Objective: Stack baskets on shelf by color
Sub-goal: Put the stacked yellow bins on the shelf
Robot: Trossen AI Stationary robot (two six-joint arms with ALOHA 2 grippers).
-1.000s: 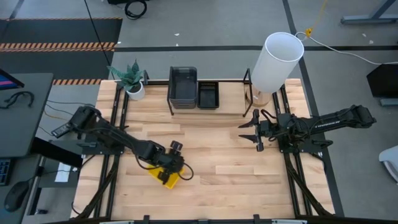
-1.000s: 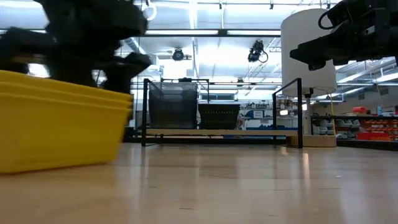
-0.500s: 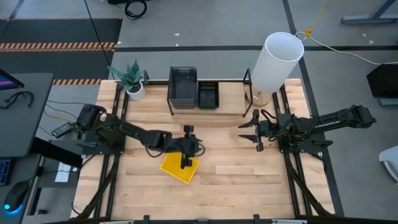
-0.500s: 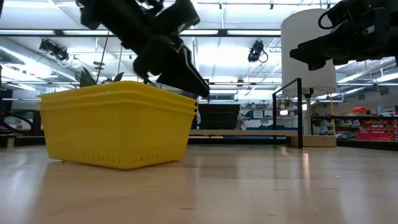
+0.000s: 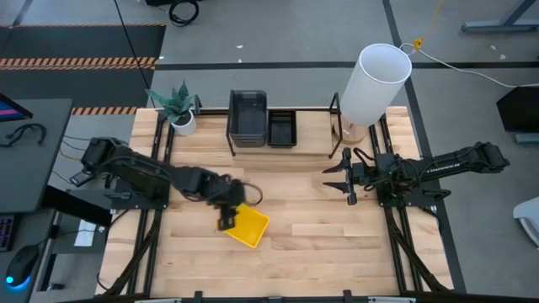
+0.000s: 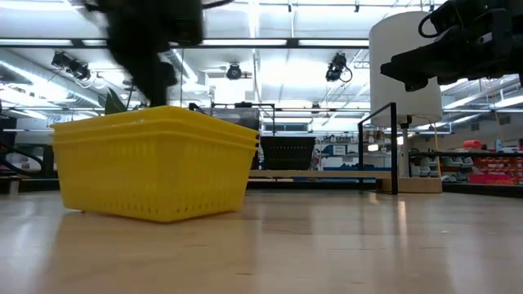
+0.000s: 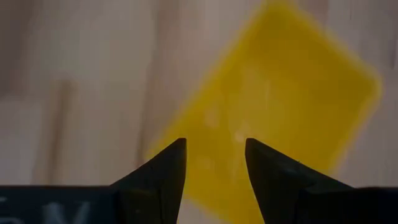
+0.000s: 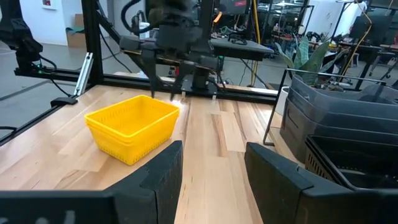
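Observation:
A nested stack of yellow baskets [image 5: 248,226] rests on its base on the wood table, turned at an angle; it also shows in the low view [image 6: 155,171] and the right wrist view [image 8: 133,127]. My left gripper [image 7: 214,146] hovers open just above the stack's left side [image 5: 227,217], pointing down and touching nothing. The black tube shelf [image 5: 324,109] at the far edge holds dark grey baskets [image 5: 248,114] and black perforated baskets [image 5: 282,128] side by side. My right gripper [image 5: 347,177] waits open at the table's right, raised.
A tall white cylinder [image 5: 375,80] stands at the shelf's right end, and a potted plant [image 5: 178,105] sits at the far left corner. The shelf's right bay [image 5: 313,130] shows bare. Open wood lies between the yellow stack and the shelf.
My left gripper carried the yellow stack from the near left toward the table's middle, turning it, and set it down. In the last half second it came off the stack's rim and drew up and back toward the left. The stack stays flat where it was put.

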